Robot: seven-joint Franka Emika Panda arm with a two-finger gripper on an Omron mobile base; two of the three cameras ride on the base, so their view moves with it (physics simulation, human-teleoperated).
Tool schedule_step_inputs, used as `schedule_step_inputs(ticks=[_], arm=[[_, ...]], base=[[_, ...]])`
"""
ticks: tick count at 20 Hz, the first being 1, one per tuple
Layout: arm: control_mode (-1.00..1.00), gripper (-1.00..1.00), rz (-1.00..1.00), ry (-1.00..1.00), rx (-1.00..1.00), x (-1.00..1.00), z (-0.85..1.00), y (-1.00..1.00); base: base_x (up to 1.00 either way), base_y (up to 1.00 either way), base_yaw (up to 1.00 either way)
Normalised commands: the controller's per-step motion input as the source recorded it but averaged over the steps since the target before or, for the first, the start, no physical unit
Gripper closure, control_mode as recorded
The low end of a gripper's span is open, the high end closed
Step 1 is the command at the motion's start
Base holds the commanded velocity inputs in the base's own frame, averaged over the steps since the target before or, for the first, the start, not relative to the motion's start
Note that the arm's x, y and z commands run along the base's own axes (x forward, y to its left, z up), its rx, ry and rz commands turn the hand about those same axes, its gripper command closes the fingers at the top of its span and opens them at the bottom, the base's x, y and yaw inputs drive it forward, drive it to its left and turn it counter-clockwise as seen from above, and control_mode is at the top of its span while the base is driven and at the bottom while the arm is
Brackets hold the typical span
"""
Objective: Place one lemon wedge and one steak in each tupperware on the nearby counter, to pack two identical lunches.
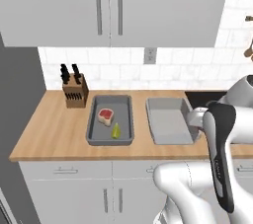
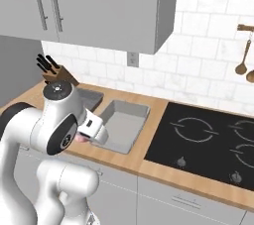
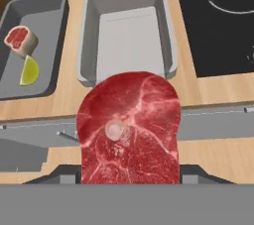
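Hand view: a raw steak (image 3: 130, 127) sits low centre of the frame, pinched in the gripper (image 3: 130, 182); the jaws stand part-way apart, clamped on the meat's lower edge, fingertips in view at its left and right sides

Just above the steak, upper centre of the frame, lies the bare tupperware (image 3: 128, 33). No food in it. Its long axis runs bottom-to-top of the frame, straight away from the hand. Its near rim is just beyond the steak's top edge

Upper left of the same frame: the second tupperware (image 3: 49, 45), holding 1 small steak piece (image 3: 20, 40) and 1 lemon wedge (image 3: 30, 70), which lie close together

Left base view: both trays sit side by side on the wood counter (image 1: 49, 129), centre of the frame, filled one (image 1: 110, 119) left, bare one (image 1: 169, 121) right. Knife block (image 1: 75, 90) upper left of them. The wrist hangs at the bare tray's right edge

Right base view: bare tray (image 2: 121, 125) centre, black cooktop (image 2: 203, 140) to its right

Judgement: 1 lunch looks packed; the other needs steak and wedge. The coming move turns on this: bare tray lies dead ahead of the hand, so carry forward over the near rim, then release. No second wedge visible
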Motion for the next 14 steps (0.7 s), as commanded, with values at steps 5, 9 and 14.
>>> schedule_step_inputs(ticks=[5,9,14], arm=[[1.00,1.00,0.00,0.00,0.00,0.00,0.00,0.00],[-1.00,1.00,0.02,0.00,0.00,0.25,0.00,-0.05],[-1.00,1.00,0.07,-0.02,-0.02,0.60,-0.29,-0.09]], base=[[0.45,-0.09,0.08],[0.58,-0.10,0.06],[0.00,0.00,0.00]])
